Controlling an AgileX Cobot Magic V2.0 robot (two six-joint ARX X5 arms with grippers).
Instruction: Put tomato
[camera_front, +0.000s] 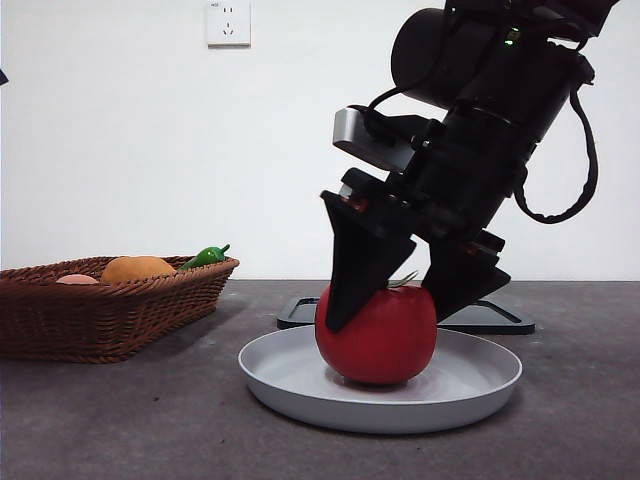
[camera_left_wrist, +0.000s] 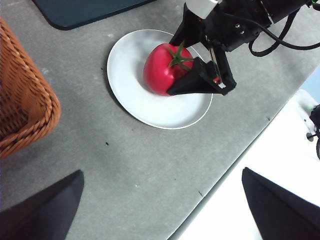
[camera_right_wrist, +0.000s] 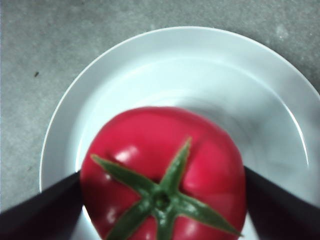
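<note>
The glossy red tomato (camera_front: 380, 335) (camera_left_wrist: 159, 70) (camera_right_wrist: 165, 155) with its green stem sits upright on a grey-white plate (camera_front: 480, 385) (camera_left_wrist: 125, 80) (camera_right_wrist: 200, 65) at the table's middle. My right gripper (camera_front: 388, 320) (camera_left_wrist: 172, 67) (camera_right_wrist: 162, 200) reaches down from above, its two black jaws at opposite sides of the tomato, closing on it. The tomato's underside rests on the plate. My left gripper (camera_left_wrist: 162, 172) hangs high above the table's near edge, open and holding nothing.
A brown wicker basket (camera_front: 100, 310) (camera_left_wrist: 20, 100) stands at the left, holding an orange fruit (camera_front: 137, 268), a green pepper (camera_front: 205, 256) and a pinkish fruit (camera_front: 77, 279). A dark flat tray (camera_front: 500, 318) (camera_left_wrist: 85, 10) lies behind the plate.
</note>
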